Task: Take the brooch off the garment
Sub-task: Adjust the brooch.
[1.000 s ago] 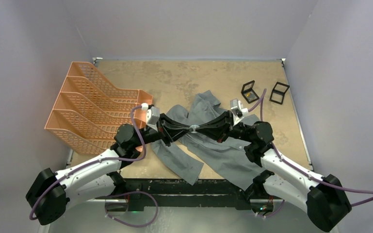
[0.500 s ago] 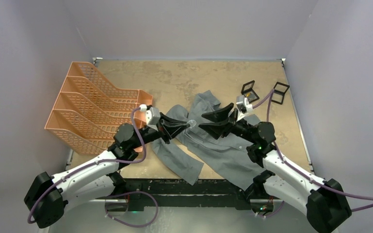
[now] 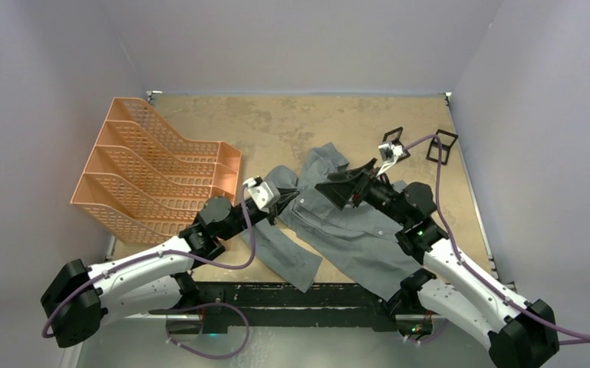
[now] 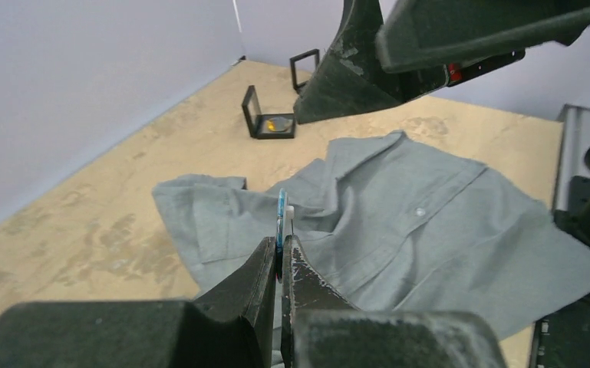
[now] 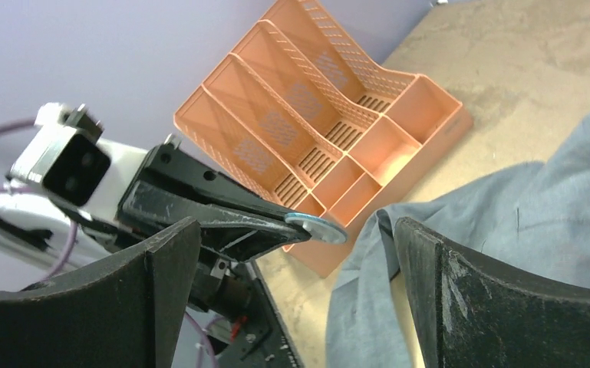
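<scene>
One orange file tray (image 3: pixel 153 172) stood at the left of the table (image 3: pixel 291 123). Beside it, the left gripper (image 4: pixel 282 249) was clamped on the brooch (image 4: pixel 281 218), a small disc held edge-up in the air, clear of the garment (image 3: pixel 345 230), which lay crumpled mid-table. The right gripper (image 3: pixel 345 186) hung over the garment, jaws wide apart, holding nothing. Two black boxes (image 3: pixel 395 142) sat at the far right.
</scene>
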Robot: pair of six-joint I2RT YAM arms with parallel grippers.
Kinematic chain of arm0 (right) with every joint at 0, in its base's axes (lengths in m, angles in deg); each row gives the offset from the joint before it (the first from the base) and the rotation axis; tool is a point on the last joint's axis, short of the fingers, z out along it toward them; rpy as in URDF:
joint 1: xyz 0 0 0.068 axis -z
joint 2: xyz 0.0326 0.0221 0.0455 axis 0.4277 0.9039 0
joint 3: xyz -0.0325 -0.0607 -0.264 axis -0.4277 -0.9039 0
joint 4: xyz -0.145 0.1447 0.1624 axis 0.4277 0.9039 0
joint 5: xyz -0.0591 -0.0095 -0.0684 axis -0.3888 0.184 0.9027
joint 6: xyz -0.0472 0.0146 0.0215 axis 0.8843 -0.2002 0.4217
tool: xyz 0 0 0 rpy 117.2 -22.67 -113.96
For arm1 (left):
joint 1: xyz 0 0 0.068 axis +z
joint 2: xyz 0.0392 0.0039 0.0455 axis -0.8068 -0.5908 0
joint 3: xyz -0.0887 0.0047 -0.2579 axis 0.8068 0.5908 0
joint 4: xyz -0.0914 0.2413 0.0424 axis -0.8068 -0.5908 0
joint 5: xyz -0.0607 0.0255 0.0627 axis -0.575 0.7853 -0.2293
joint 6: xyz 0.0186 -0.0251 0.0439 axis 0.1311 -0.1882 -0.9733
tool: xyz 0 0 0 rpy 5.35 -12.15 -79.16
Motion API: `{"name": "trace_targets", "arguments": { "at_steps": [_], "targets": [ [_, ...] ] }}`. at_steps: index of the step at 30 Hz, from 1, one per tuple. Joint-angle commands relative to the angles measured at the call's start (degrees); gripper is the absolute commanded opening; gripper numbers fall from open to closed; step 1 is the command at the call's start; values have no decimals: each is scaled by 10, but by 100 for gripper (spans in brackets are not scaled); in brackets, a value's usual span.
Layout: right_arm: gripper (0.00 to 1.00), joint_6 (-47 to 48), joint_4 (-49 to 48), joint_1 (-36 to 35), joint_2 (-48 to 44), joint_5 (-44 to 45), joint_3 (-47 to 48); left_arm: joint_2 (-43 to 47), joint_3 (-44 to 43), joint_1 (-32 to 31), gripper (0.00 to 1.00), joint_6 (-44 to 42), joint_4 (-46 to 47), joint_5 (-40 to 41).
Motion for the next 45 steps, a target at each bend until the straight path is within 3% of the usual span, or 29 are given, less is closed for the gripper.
{"name": "trace_targets", "arguments": {
  "at_steps": [1,8,18,24,35,45],
  "targets": [
    [98,-106,69,2,5,45,38,-7,-15,-17,0,-80,55,41],
    [98,-213,65,1,35,61,53,-53,-52,-40,0,-158,60,63],
    [90,-253,283,2,35,126,140,-78,-100,-71,0,-388,-28,125],
    [77,-250,348,2,58,131,187,-82,-111,-91,0,-492,-45,107],
    [48,-268,359,1,69,125,196,-77,-127,-113,0,-557,-86,125],
    [41,-283,332,1,87,78,179,-95,-134,-119,0,-576,-62,116]
  ]
}}
